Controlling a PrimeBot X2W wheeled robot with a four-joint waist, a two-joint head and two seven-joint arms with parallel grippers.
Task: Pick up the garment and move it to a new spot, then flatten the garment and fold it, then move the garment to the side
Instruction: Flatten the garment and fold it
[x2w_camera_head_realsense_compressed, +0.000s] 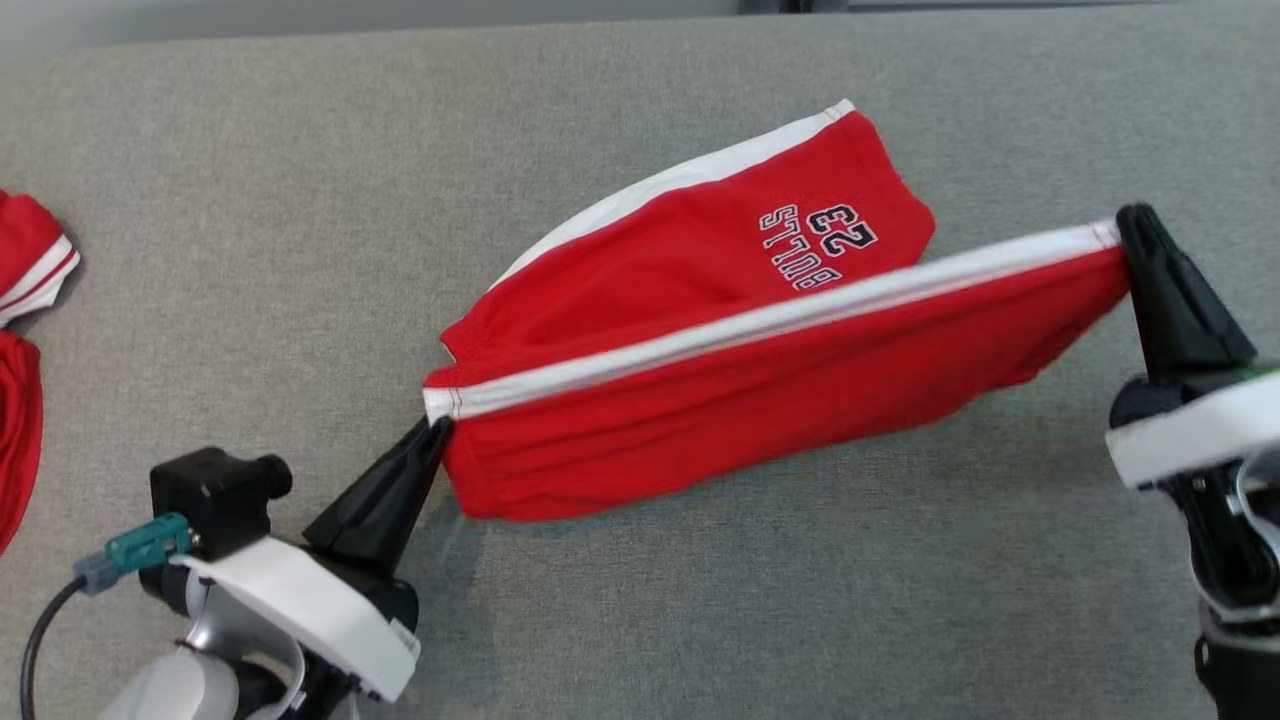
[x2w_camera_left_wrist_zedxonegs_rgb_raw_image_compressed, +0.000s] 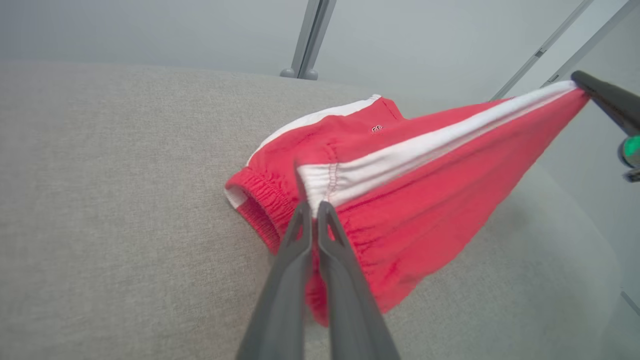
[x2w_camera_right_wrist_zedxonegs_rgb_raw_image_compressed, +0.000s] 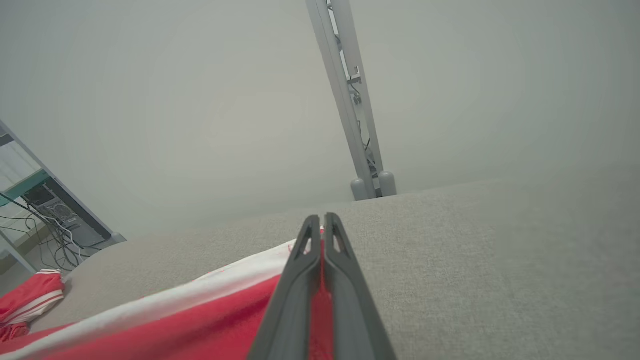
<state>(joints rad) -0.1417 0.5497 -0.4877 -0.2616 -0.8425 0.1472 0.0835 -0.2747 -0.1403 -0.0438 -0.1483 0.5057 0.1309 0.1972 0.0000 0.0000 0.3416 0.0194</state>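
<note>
Jaws are pinched on the red shorts, which are stretched between the left gripper and the right gripper in the head view. In the left wrist view the striped waistband is nipped at the tips; in the right wrist view, the hem corner.

Lab, computer tower (cables trailing), metal frame post

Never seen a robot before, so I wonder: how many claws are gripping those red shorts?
2: the left claw pinches the shorts at the waistband end, the right claw at the leg end.
</note>
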